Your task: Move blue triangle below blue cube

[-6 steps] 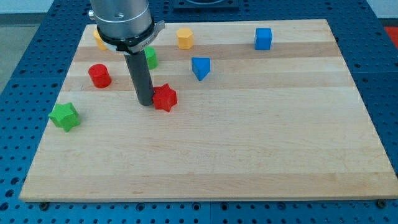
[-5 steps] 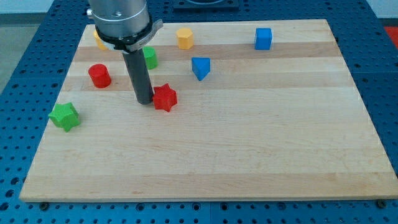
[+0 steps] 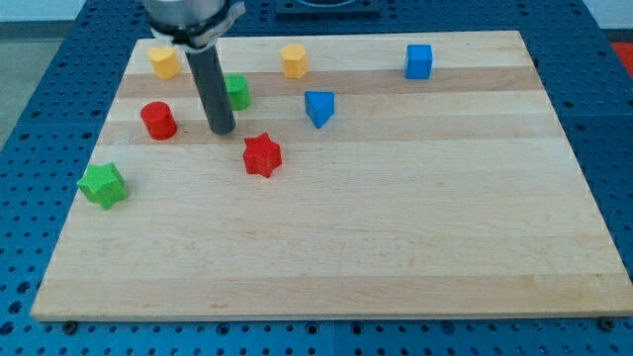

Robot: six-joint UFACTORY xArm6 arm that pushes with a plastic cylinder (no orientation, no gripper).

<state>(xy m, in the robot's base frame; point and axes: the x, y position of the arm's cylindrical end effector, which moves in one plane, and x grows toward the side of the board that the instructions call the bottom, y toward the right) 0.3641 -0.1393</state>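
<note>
The blue triangle lies on the wooden board in the upper middle. The blue cube sits near the board's top edge, to the right of and above the triangle. My tip rests on the board well to the left of the blue triangle, just below and left of a green block, right of the red cylinder, and above and left of the red star. It touches none of them that I can tell.
A yellow block sits at the top left. A yellow hexagon sits at the top middle. A green star lies near the left edge.
My tip has moved toward the view's top and slightly left, away from the red star. No block has moved.
</note>
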